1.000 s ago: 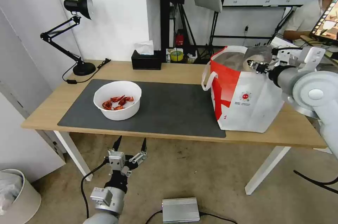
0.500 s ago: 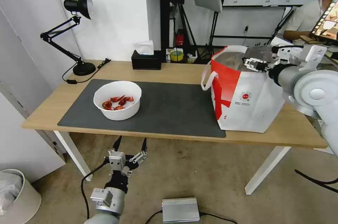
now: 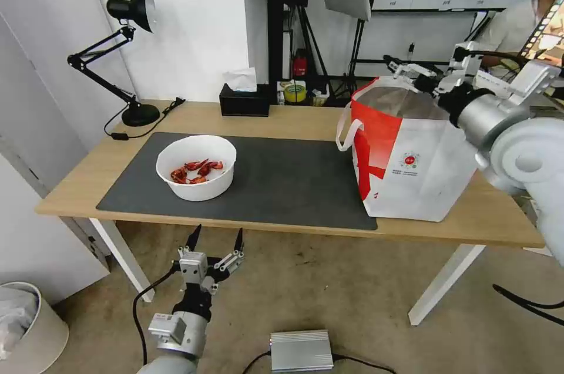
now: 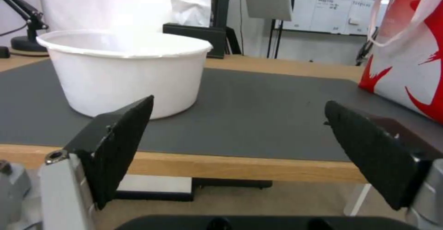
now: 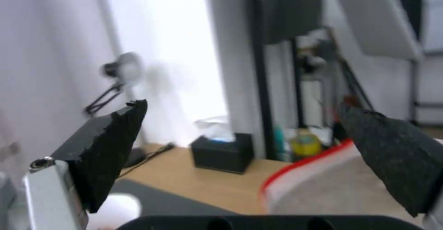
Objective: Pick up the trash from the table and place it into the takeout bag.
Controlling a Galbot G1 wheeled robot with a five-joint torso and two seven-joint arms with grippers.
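Light-wood desk (image 3: 282, 118) with dark grey mat (image 3: 282, 177). White bowl (image 3: 196, 167) of red crayfish shells sits on the mat's left part. Takeout bag (image 3: 411, 168) stands upright at the desk's right end, mouth open. Right pincer (image 3: 405, 70) above the bag's mouth, fingers spread wide, holding nothing. Left pincer (image 3: 215, 240) low, in front of the desk's front edge, spread wide, empty.

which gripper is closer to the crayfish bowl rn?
Left. The left gripper is held open before the table's front edge, just in front of the white bowl of crayfish shells. The right gripper is open above the takeout bag, across the mat.
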